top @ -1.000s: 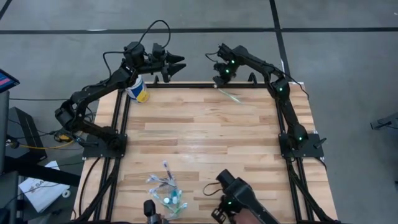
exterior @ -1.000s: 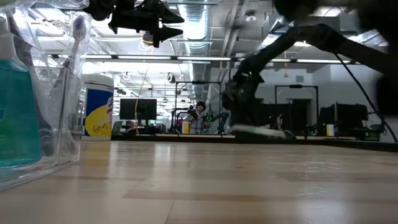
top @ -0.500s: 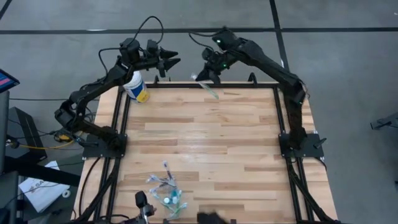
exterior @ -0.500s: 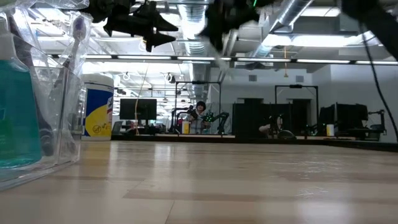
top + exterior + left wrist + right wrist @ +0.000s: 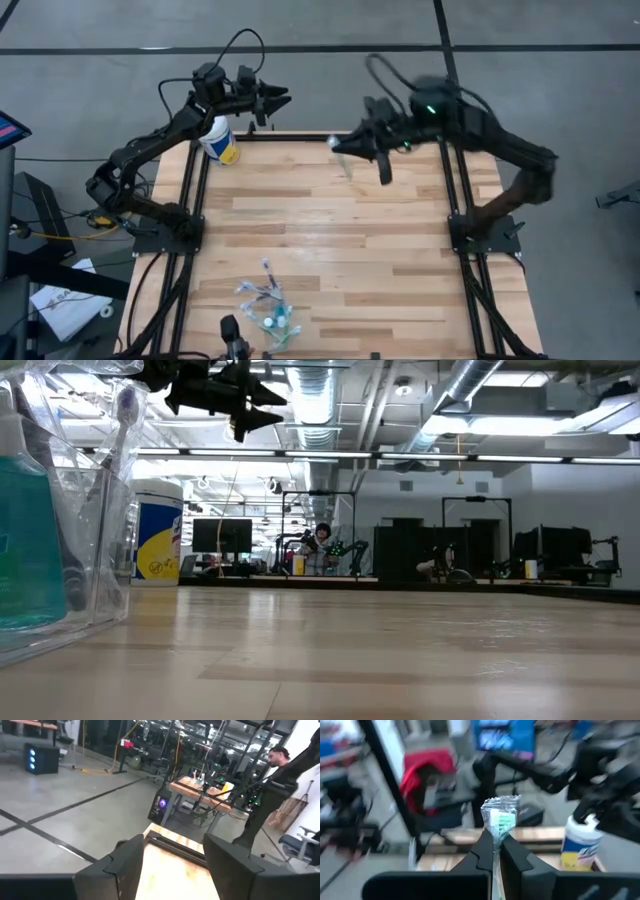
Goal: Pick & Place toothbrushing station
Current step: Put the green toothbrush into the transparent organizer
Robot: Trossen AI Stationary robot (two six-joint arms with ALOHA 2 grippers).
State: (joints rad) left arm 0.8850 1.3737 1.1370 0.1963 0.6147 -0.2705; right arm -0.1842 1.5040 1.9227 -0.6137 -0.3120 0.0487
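The see-through holder with toothbrushes and small teal tubes stands at the table's near edge; it fills the left of the low view. My right gripper is raised above the table's far middle, shut on a slim see-through packet with teal and white inside. My left gripper is open and empty, high beyond the table's far edge, near the canister; it shows at the top of the low view. My right gripper pinches the packet between its two fingers, a little below its crimped end. That end stands out past the fingertips. The packet is lifted clear of the table; its other end hangs down below the fingers.
A white-lidded canister with a yellow label stands at the table's far left corner, also in the low view. Black frame rails run along the table's edges. Bare wood lies in the table's middle.
My right gripper has risen from the table's far edge with the packet, which lay there and now hangs clear. The arm has swung about and now reaches in from the right, high over the table's far part. My left gripper has stayed about where it was.
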